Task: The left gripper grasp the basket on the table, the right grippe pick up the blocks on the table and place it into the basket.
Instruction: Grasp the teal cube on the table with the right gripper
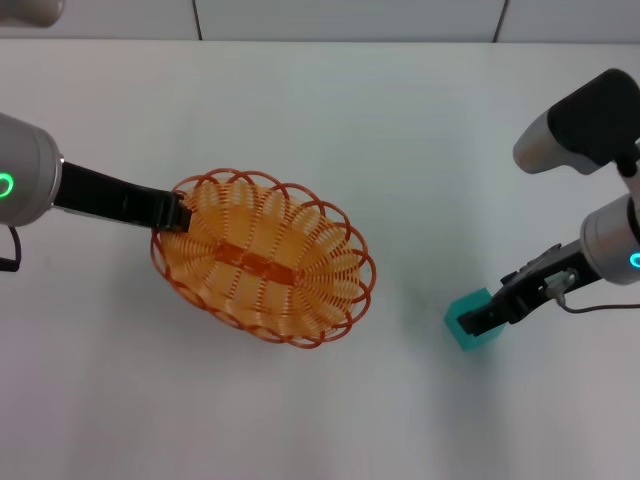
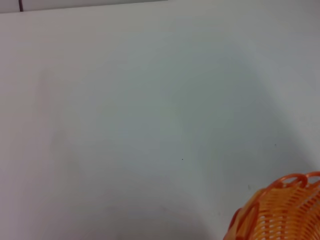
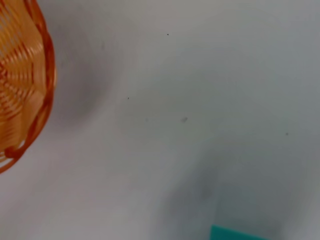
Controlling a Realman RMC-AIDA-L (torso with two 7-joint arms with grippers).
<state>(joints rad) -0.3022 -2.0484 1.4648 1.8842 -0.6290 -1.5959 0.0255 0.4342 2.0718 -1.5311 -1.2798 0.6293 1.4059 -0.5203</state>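
The orange wire basket is held up left of centre above the white table. My left gripper comes in from the left on its black bar and is shut on the basket's left rim. At the right, the small teal-green block is between the black fingers of my right gripper, which is shut on it. Part of the basket rim appears in the left wrist view. The right wrist view has the basket's edge and a sliver of the block.
A second grey-white housing with a black top hangs over the table's right side. The table's far edge meets a wall at the back. Bare tabletop lies between the basket and the block.
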